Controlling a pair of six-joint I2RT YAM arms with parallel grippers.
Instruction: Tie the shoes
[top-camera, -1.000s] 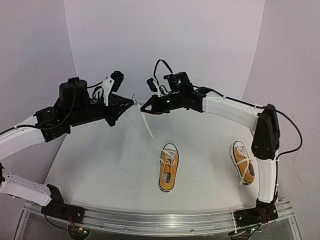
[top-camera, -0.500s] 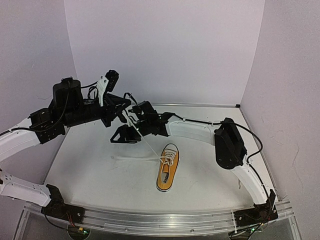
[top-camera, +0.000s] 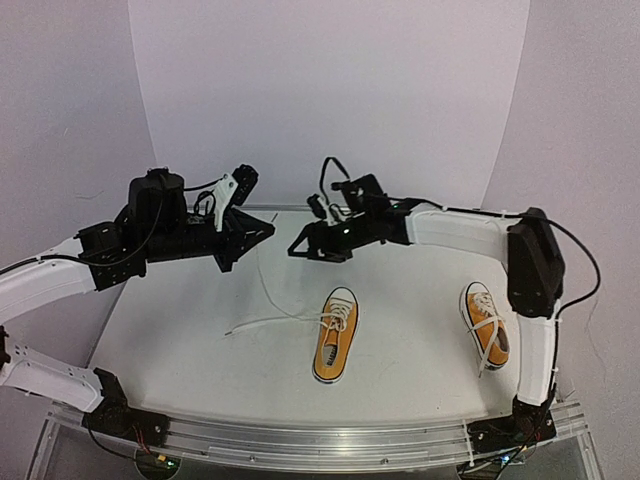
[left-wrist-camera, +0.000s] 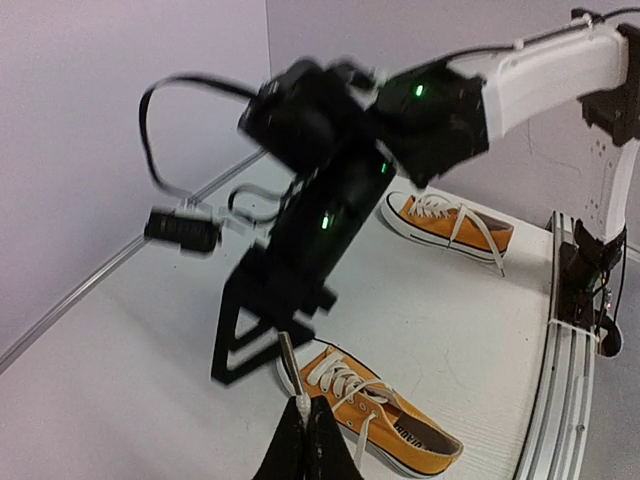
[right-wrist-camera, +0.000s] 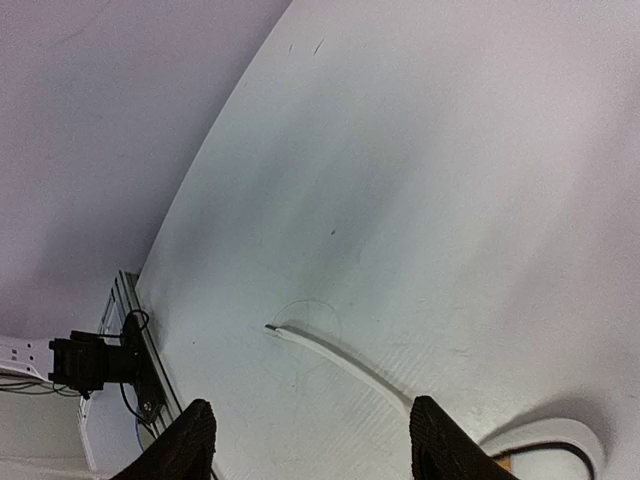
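Observation:
One of the orange shoes (top-camera: 335, 340) lies mid-table, and the other one (top-camera: 486, 325) lies to the right beside the right arm. My left gripper (top-camera: 268, 229) hangs above the table's left, shut on the tip of a white lace (left-wrist-camera: 290, 372) that runs down to the middle shoe (left-wrist-camera: 390, 415). That shoe's other lace (top-camera: 265, 323) lies loose on the table, stretching left. My right gripper (top-camera: 303, 249) hovers just right of the left one, open and empty. In its wrist view the right gripper (right-wrist-camera: 315, 450) looks down on the loose lace (right-wrist-camera: 340, 358).
The second shoe (left-wrist-camera: 445, 220) lies behind the right arm's wrist (left-wrist-camera: 320, 210) in the left wrist view. Purple walls close the back and sides. A metal rail (top-camera: 330, 440) runs along the near edge.
My right gripper opened and let go of its lace, which dropped onto the table left of the shoe. The right arm dipped low to the left, then rose back.

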